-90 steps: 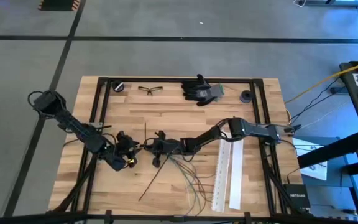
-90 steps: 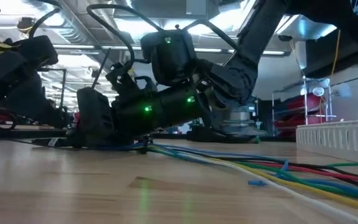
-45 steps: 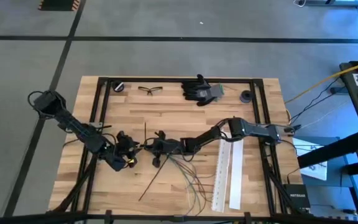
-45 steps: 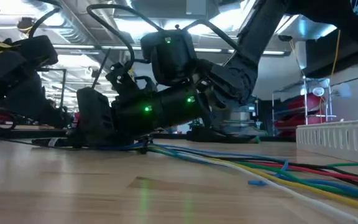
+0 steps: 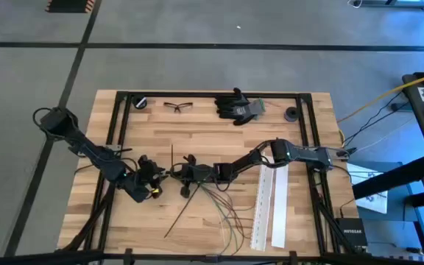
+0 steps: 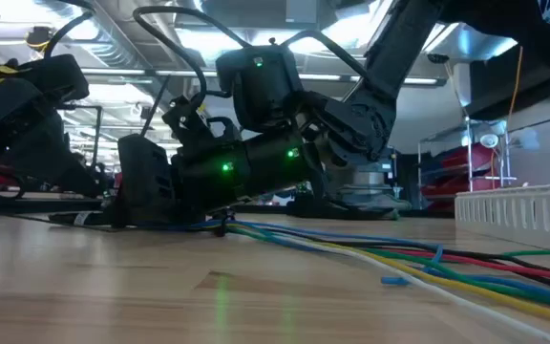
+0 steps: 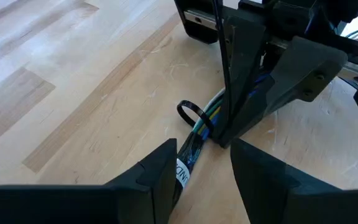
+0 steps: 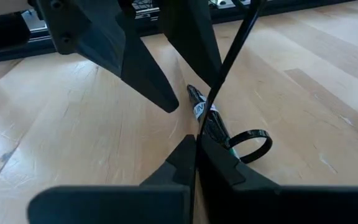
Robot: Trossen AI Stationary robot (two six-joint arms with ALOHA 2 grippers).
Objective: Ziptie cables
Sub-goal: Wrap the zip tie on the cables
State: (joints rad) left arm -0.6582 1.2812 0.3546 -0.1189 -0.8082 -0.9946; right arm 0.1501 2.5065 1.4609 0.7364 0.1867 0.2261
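Note:
The cables [image 5: 219, 210] lie fanned out on the table toward its near edge, gathered into a bundle at the middle. The bundle's end [image 7: 185, 163] carries a white label. A black zip tie loop [image 7: 190, 114] sits loosely around the bundle close to that end. My right gripper [image 8: 196, 140] reaches in low from the table's right [image 5: 175, 175] and is shut on the zip tie's tail. My left gripper [image 7: 204, 152] comes from the left [image 5: 159, 177]. It is open, with a finger on either side of the bundle's labelled end. I cannot tell whether it touches the bundle. My right gripper pinches the zip tie's thin black tail [image 8: 211, 99] between its two shut fingers, just beside the loop [image 8: 252, 146]. The fingers come nearly level from the table's right, tips down at the tabletop. The tail runs on upward past the fingertips; the loop lies on the table at the bundle.
Two long white strips, one perforated and one plain, lie right of the cables. Black gloves [image 5: 238, 107], safety glasses [image 5: 177, 106] and two small black round parts [image 5: 140, 102] [image 5: 291, 114] sit along the far edge. Black frame rails [image 5: 116, 140] run down both sides of the table.

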